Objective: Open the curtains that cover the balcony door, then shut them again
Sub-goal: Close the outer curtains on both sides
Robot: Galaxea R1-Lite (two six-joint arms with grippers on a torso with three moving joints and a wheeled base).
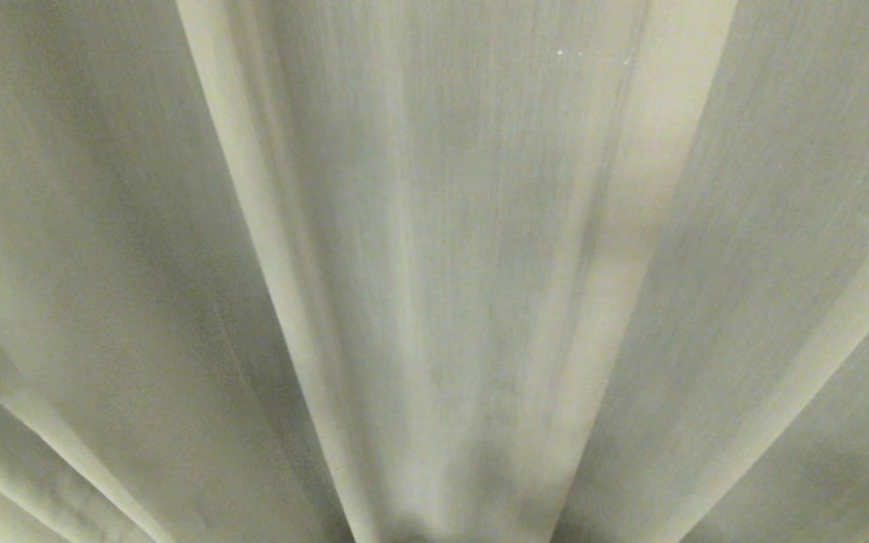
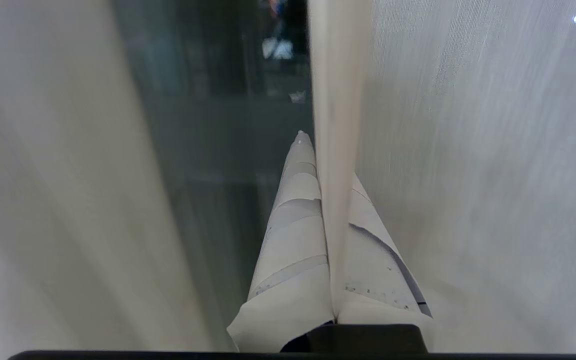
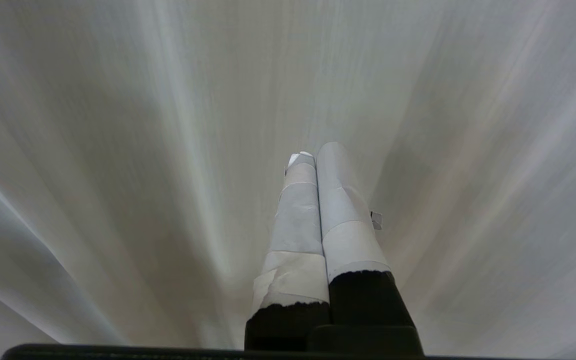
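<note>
Left gripper [image 2: 325,165]: jaws pinch curtain [image 2: 338,75] hem | door [image 2: 208,125] gap at 11 o'clock, curtains partly parted | right gripper [image 3: 313,160]: jaws together, empty

the cream woven pleated curtains [image 1: 434,271] are filling the whole head view, running past every edge and hiding both arms and the door there. in the left wrist view only a narrow strip of the dark reflective glass balcony door [image 2: 218,125] is showing between the panels; the shapes reflected in it are too blurred to tell.
</note>
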